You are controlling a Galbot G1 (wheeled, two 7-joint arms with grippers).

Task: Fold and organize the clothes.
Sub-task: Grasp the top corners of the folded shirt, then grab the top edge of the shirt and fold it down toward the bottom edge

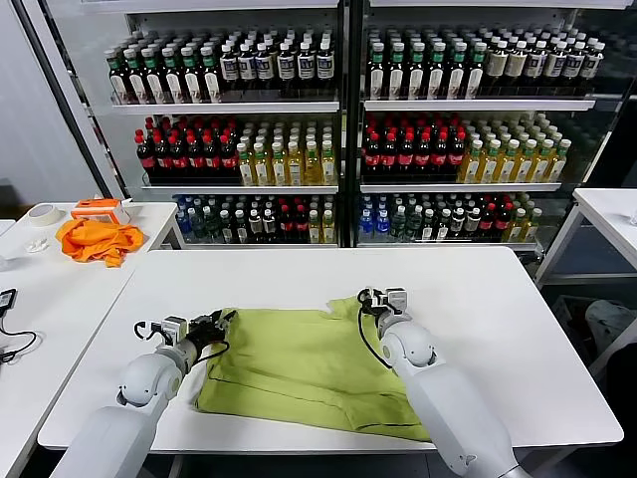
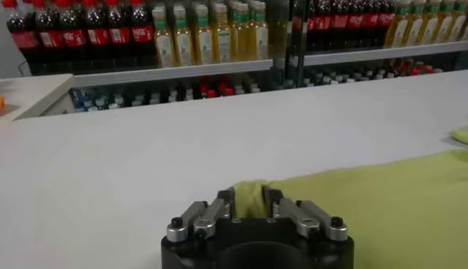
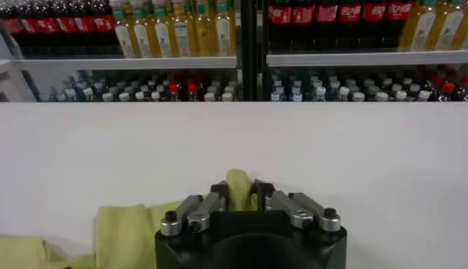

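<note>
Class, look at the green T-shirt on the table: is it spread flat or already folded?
Partly folded. The T-shirt lies doubled into a rough rectangle, no sleeves spread out. The left gripper and right gripper are each closing on a far corner.

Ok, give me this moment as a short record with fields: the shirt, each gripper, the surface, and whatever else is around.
garment: lime T-shirt, lying partly folded on the white table
left gripper: at the shirt's left far corner, closing on a pinch of fabric
right gripper: at the shirt's right far corner, closing on a pinch of fabric
side table: orange cloth, tape roll
background: shelves of bottled drinks
</note>
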